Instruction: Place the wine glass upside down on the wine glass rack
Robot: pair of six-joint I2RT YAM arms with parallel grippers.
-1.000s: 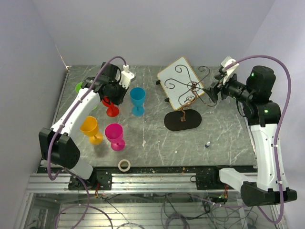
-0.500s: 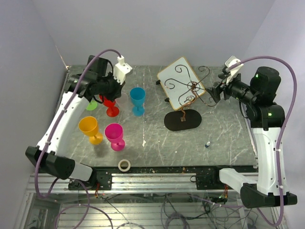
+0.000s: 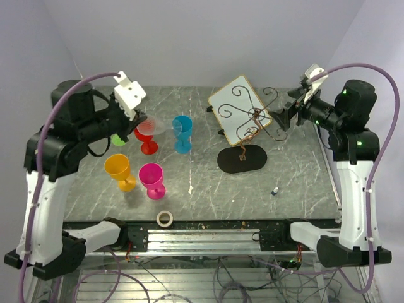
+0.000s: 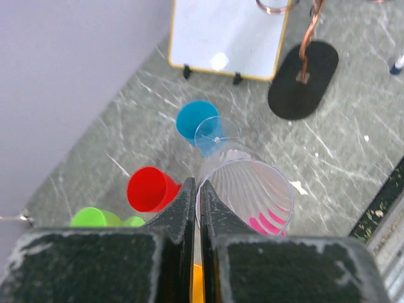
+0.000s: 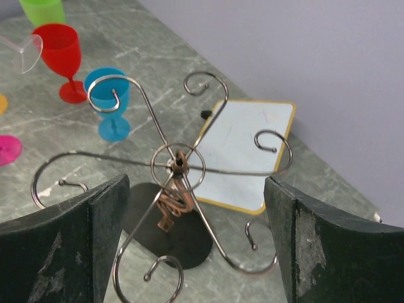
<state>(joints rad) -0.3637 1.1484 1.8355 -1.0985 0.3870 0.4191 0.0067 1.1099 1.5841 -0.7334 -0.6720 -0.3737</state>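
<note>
Wine glass (image 4: pixel 246 192) hangs over the counter's (image 3: pixel 297 183) left side, rim pinched by the clenched left end effector (image 4: pixel 196 192), foot pointing toward the wine glass rack (image 3: pixel 242 158), well apart rightward. The right end effector (image 3: pixel 282 118) waits released beside the rack.

2 white-shelled arms with black joint housings, left arm (image 3: pixel 41 202) and right arm (image 3: pixel 353 189), each trailing a purple cable (image 3: pixel 353 65). 2 green lights (image 3: pixel 345 91) glowing on the right. Left gripper (image 4: pixel 196 196) showing scuffed dark grey fingers (image 4: pixel 167 252).

clear ribbed wine glass (image 4: pixel 249 189), dark wine glass rack (image 3: pixel 242 158)
</note>
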